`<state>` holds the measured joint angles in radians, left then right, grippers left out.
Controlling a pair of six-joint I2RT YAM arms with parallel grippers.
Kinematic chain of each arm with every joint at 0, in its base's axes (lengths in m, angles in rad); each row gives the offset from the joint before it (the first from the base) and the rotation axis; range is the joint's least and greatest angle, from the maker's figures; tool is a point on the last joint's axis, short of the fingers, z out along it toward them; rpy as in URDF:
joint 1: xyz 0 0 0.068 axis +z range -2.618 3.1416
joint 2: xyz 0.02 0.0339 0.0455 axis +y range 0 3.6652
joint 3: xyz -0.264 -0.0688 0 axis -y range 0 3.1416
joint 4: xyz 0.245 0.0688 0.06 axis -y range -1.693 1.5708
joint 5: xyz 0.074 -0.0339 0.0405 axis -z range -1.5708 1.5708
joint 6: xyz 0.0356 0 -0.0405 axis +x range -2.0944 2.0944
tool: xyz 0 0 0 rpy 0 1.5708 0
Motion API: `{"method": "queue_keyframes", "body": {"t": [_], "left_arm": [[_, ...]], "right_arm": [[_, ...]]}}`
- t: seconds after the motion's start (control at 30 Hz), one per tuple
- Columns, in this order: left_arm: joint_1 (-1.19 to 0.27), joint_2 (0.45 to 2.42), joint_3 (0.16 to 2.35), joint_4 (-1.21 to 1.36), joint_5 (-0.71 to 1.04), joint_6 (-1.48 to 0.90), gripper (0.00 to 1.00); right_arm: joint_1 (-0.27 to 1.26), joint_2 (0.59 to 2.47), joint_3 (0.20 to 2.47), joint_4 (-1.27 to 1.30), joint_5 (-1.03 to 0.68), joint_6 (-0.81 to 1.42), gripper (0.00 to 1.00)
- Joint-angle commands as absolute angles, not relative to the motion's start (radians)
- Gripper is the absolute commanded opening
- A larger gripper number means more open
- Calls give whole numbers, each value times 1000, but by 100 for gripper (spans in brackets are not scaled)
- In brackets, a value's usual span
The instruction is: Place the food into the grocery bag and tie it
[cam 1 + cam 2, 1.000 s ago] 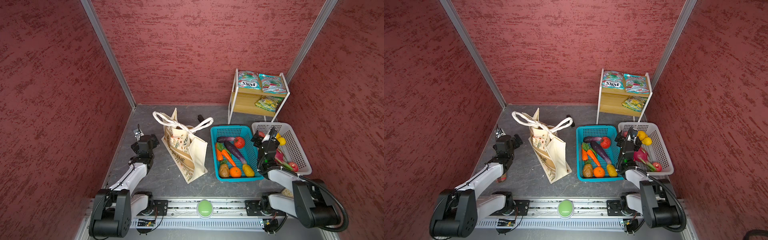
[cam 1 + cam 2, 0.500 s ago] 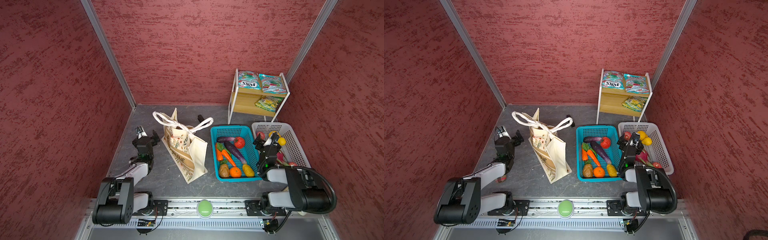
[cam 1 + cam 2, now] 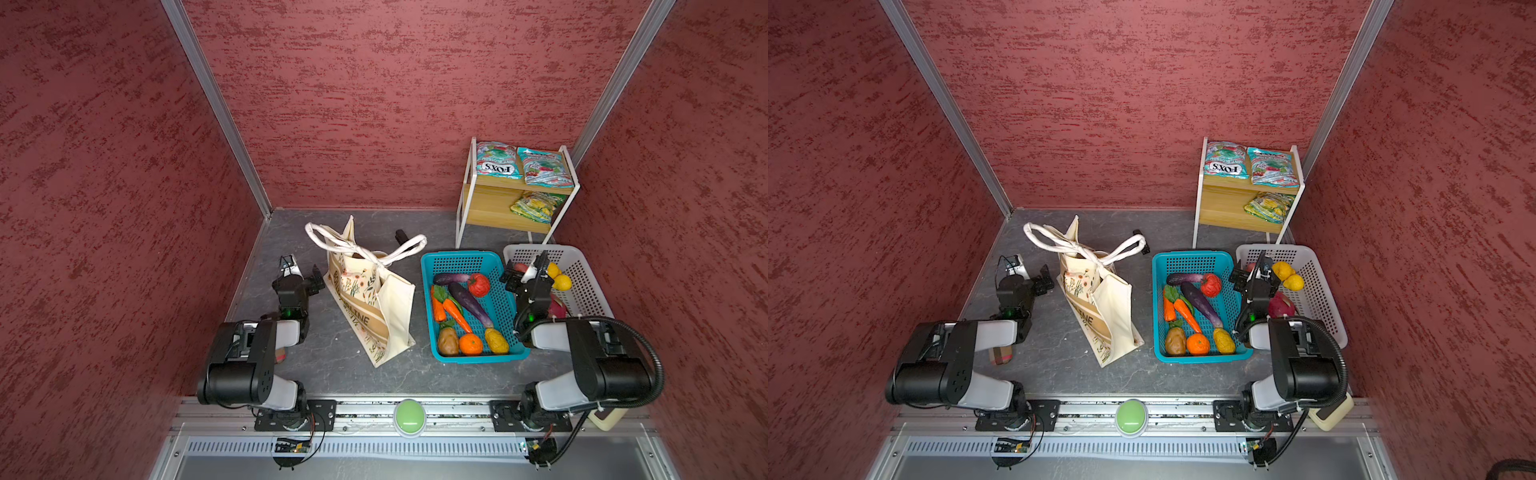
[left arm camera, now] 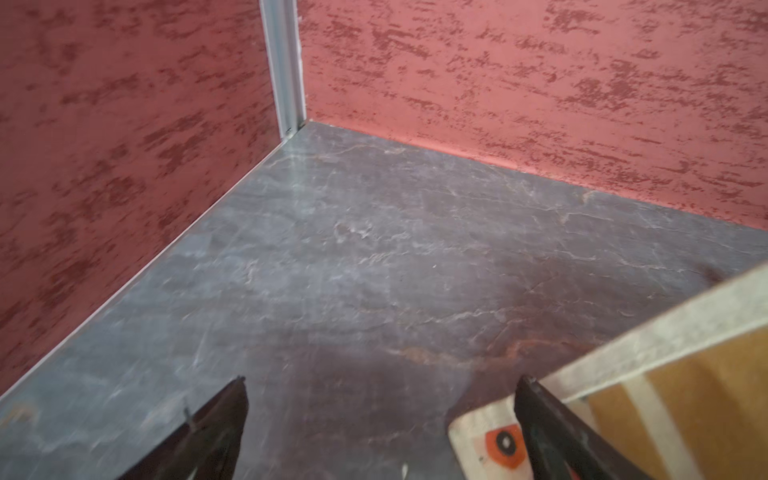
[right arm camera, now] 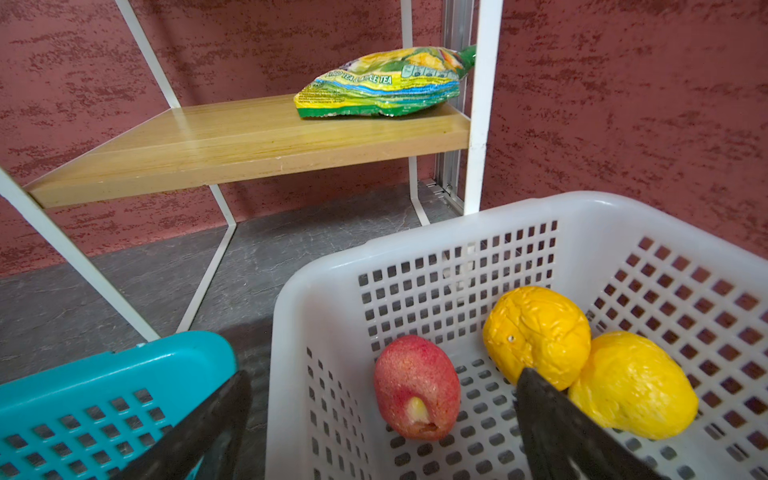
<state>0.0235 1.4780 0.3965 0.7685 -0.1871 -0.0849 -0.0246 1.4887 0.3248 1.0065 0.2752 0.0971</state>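
Note:
The cream grocery bag (image 3: pixel 376 307) (image 3: pixel 1104 316) stands left of centre, its white handles (image 3: pixel 374 259) crossed in a knot over its mouth. My left gripper (image 3: pixel 305 274) (image 3: pixel 1036 276) is open and empty just left of it. In the left wrist view the bag's edge (image 4: pixel 665 332) lies beside the right fingertip (image 4: pixel 536 407) of that gripper (image 4: pixel 381 379). My right gripper (image 3: pixel 525 270) (image 5: pixel 383 374) is open and straddles the wall between the two baskets. A red fruit (image 5: pixel 415 386) and two yellow fruits (image 5: pixel 536 332) lie below it. More food fills the teal basket (image 3: pixel 457 255).
The white basket (image 3: pixel 582 274) (image 5: pixel 415 241) sits right of the teal basket (image 5: pixel 104 374). A wooden shelf rack (image 3: pixel 511 208) at the back right holds two FOX'S packets (image 3: pixel 498 160) on top and a yellow-green packet (image 5: pixel 382 83) below. A green button (image 3: pixel 409 415) sits on the front rail.
Both arms have shifted at the elbows. The two grippers stay open and empty, close to where they were.

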Motion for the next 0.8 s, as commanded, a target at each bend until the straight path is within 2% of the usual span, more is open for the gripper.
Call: {"method": "queue_keyframes", "body": {"t": [0.0, 0.1, 0.77], "left_arm": [[17, 1488, 430, 764, -143, -47, 100], [11, 1542, 372, 922, -52, 0, 99], [12, 1538, 373, 911, -51, -4, 99]], "right_arm": [[-35, 1498, 345, 999, 235, 79, 99], [-59, 1540, 300, 1120, 81, 52, 99], [-57, 1541, 287, 1134, 77, 42, 99]]}}
